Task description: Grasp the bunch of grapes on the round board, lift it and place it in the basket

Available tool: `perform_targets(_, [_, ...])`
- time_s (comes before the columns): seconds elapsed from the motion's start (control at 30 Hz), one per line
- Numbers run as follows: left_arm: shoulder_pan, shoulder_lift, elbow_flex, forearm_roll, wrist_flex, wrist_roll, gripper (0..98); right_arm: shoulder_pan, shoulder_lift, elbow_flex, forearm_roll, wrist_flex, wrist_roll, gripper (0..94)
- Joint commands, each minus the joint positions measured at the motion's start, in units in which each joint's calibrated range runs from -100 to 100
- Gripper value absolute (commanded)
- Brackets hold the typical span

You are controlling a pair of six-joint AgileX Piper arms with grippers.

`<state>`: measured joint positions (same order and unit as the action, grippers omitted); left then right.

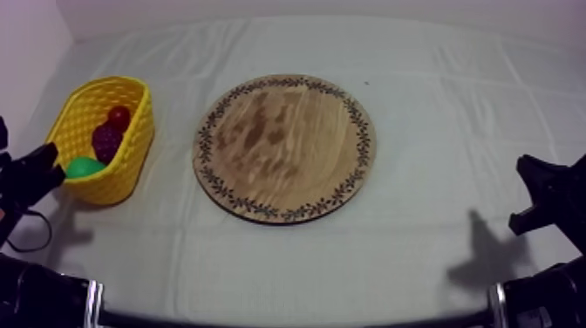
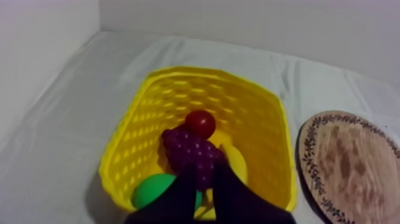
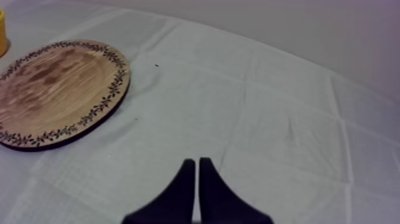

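The purple bunch of grapes (image 2: 189,152) lies inside the yellow basket (image 2: 262,119), between a small red fruit (image 2: 200,123), a yellow banana (image 2: 236,164) and a green pear (image 2: 152,189). From above, the basket (image 1: 131,166) stands at the table's left with the grapes (image 1: 107,140) in it. The round wooden board (image 1: 283,146) in the middle is bare. My left gripper (image 2: 205,171) hovers at the basket's near wall, fingers slightly apart with nothing between them; it sits low at the left (image 1: 45,167). My right gripper (image 3: 197,161) is shut over bare cloth, low at the right (image 1: 534,190).
The board (image 3: 56,89) lies left of my right gripper, and a sliver of the basket (image 3: 2,33) shows beyond it. Open cloth stretches right of the board and along the front edge. A wall rises behind the table and at its left.
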<state>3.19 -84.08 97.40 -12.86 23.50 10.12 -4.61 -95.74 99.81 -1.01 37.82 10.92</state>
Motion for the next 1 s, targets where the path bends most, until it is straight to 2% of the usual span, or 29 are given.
perform_targets(0.0, [-0.9,-7.3,1.6,4.68,1.3,-7.3,10.7,0.0,0.0,0.0,0.0,0.0,0.0,0.4])
perform_targets(0.1, [-1.7,-10.6,2.2,7.39,3.4,-10.1,10.7,0.0,0.0,0.0,0.0,0.0,0.0,0.4])
perform_targets(0.27, [-2.1,-14.6,2.5,9.44,6.2,-11.4,11.2,0.0,0.0,0.0,0.0,0.0,0.0,0.4])
perform_targets(0.5, [-2.1,-15.6,2.6,9.68,5.9,-12.2,11.8,0.0,0.0,0.0,0.0,0.0,0.0,0.4])
perform_targets(0.73, [-2.1,-15.7,2.6,9.69,6.1,-12.1,2.5,0.0,0.0,0.0,0.0,0.0,0.0,0.4])
perform_targets(0.97, [-2.1,-15.7,2.6,10.27,6.9,-11.7,0.2,0.0,0.0,0.0,0.0,0.0,0.0,0.4])
